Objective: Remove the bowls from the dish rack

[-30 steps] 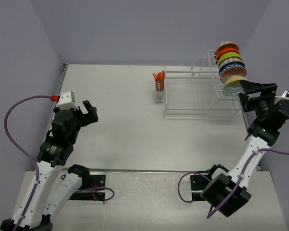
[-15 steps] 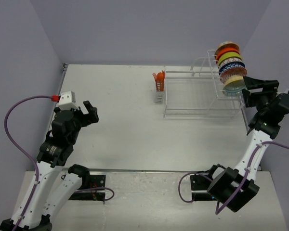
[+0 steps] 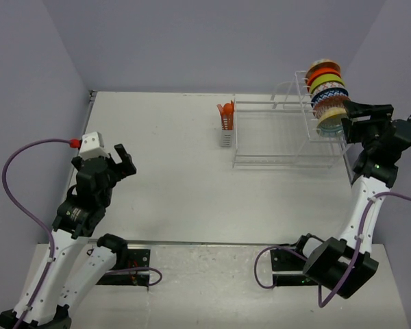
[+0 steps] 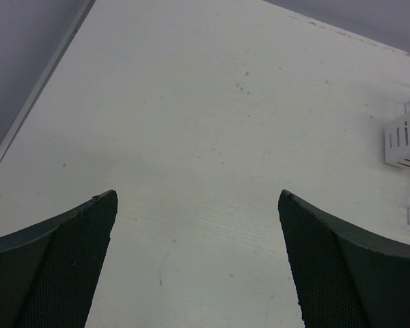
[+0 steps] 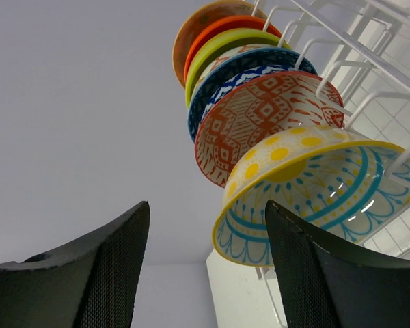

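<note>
Upper right, right tool (image 5: pixel 205 208) gapes by the front bowl (image 5: pixel 314 198), gripping nothing; bowls (image 3: pixel 327 86) line the rack (image 3: pixel 281 164); left tool (image 4: pixel 198 260) wide, empty.

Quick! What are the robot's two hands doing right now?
Left gripper: open, empty.
Right gripper: open, holding nothing, right by the front bowl.

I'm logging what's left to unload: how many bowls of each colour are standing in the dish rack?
Ochre-orange bowl: 1
Bright orange bowl: 1
Lime-green bowl: 1
Blue-patterned bowl: 1
Red-patterned bowl: 1
Yellow-dotted bowl with teal inside: 1
Total: 6, as far as the packed row shows
</note>
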Available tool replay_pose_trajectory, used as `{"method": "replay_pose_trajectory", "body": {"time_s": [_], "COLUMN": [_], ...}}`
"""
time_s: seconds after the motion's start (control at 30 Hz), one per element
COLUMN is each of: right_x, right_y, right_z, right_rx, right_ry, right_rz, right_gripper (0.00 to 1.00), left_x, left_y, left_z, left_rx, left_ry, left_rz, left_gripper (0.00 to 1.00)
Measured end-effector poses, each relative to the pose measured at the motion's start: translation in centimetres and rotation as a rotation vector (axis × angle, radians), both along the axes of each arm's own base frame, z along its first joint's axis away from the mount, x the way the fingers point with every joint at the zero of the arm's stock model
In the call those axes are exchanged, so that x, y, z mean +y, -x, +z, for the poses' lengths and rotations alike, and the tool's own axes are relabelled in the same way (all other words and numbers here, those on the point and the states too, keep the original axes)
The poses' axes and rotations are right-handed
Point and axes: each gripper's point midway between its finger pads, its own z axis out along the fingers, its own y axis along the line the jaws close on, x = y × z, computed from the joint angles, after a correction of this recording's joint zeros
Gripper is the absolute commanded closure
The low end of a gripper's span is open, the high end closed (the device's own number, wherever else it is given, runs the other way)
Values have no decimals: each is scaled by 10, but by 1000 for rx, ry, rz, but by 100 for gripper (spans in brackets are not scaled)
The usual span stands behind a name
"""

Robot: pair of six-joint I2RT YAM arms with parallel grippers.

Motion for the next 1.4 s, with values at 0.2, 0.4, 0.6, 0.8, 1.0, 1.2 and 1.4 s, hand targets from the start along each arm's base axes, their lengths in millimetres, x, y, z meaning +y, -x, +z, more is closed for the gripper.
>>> {"method": "replay_pose_trajectory", "body": {"time_s": [0.2, 0.4, 0.6, 0.8, 1.0, 1.2, 1.4], "right_x": [-10, -14, -12, -9, -7, 0, 3], "right_y": [-7, -12, -13, -12, -9, -2, 4], "right_z": [-8, -16, -15, -18, -13, -14, -14], "right_rx": [26, 49, 44, 25, -4, -24, -48], "right_ry": [-8, -22, -22, -27, -28, -49, -74], "right_rz": [-34, -40, -45, -50, -61, -59, -69], "right_gripper": [46, 55, 65, 70, 82, 98, 100], "left_x": [-1, -2, -2, -2, -2, -2, -3], "left_y": [2, 2, 2, 2, 2, 2, 2], "left_z": [-2, -2, -2, -2, -2, -2, -2], "left_rx": [8, 9, 9, 9, 10, 10, 10], "left_ry": [-10, -12, -12, -12, -12, -11, -10], "left_rz": [4, 1, 1, 0, 0, -1, -4], "left_gripper": [0, 0, 0, 0, 0, 0, 0]}}
